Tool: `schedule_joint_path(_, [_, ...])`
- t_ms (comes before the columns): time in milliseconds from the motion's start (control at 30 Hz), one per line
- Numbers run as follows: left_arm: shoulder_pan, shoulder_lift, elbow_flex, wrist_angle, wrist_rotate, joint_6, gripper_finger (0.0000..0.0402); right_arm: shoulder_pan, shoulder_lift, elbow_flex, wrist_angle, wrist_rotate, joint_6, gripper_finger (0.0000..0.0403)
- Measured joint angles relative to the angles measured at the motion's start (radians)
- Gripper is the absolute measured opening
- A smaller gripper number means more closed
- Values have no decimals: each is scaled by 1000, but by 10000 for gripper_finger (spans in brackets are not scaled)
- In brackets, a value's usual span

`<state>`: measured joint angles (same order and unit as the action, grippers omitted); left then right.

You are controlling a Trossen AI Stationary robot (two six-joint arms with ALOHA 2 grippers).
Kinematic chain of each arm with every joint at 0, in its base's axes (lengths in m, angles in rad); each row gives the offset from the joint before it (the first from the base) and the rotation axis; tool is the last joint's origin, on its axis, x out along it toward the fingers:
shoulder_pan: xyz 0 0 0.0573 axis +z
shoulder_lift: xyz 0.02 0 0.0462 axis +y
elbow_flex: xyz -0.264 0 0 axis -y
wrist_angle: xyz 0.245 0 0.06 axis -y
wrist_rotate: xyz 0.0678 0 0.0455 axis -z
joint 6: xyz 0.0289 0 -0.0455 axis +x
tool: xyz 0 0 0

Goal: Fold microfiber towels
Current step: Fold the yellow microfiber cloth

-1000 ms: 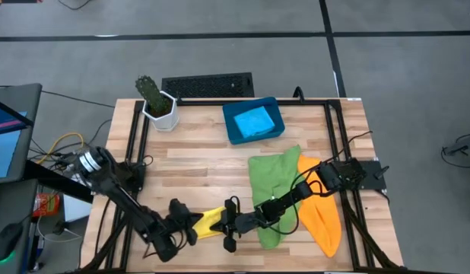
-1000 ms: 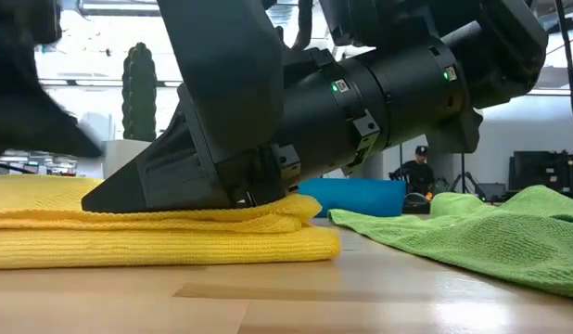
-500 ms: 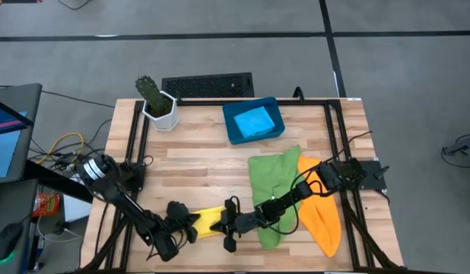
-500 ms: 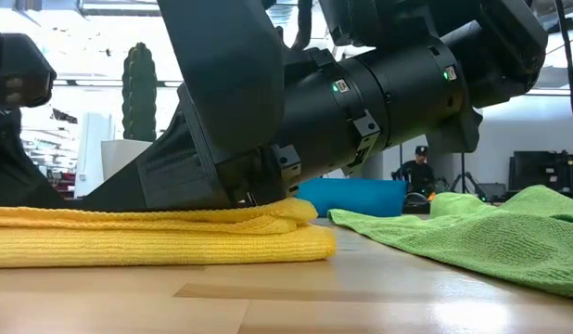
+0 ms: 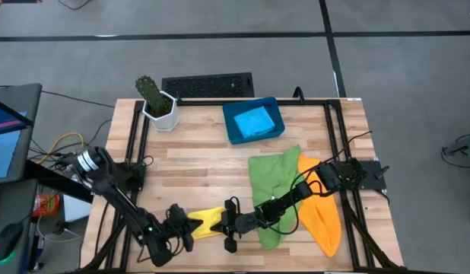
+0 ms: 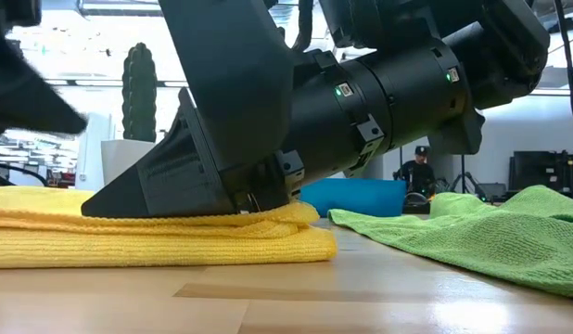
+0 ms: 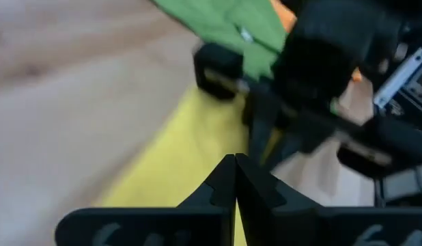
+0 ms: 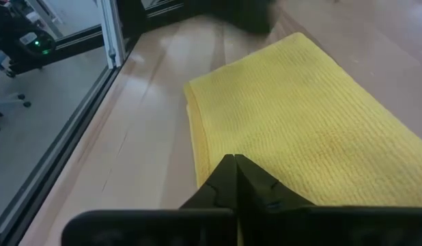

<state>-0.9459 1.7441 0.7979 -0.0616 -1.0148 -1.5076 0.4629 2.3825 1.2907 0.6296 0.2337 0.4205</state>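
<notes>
While the right [image 5: 229,225] gripper presses closed-fingered on the half-folded yellow towel [image 5: 207,221] and the left hovers closed, blue [image 5: 254,121] sits folded; green [image 5: 271,186] and orange [image 5: 324,215] remain.

Towels: yellow [image 5: 208,221], green [image 5: 270,183], orange [image 5: 323,217], lt blue [image 5: 254,121] in dk-blue tray [image 5: 232,134]. Table [image 5: 197,164]: light wood strips. Cactus [image 5: 150,90] green, white pot [image 5: 163,114].

Towels along the table's front edge, tray at the back.
One folded towel [image 5: 207,221] lies front-left between both grippers, two more [image 5: 271,183] [image 5: 320,213] overlapping to its right; a fourth [image 5: 253,122] sits in the tray [image 5: 230,131], plant pot [image 5: 160,112] back-left.
</notes>
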Motion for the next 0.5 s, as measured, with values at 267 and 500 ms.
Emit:
schedule_joint_path(267, [-11, 166, 2, 193, 92, -5, 0, 0, 0, 0, 0, 0, 0, 23])
schedule_joint_path(500, [-14, 170, 5, 138, 137, 3, 0, -3, -82, -15, -90, -11, -11, 17])
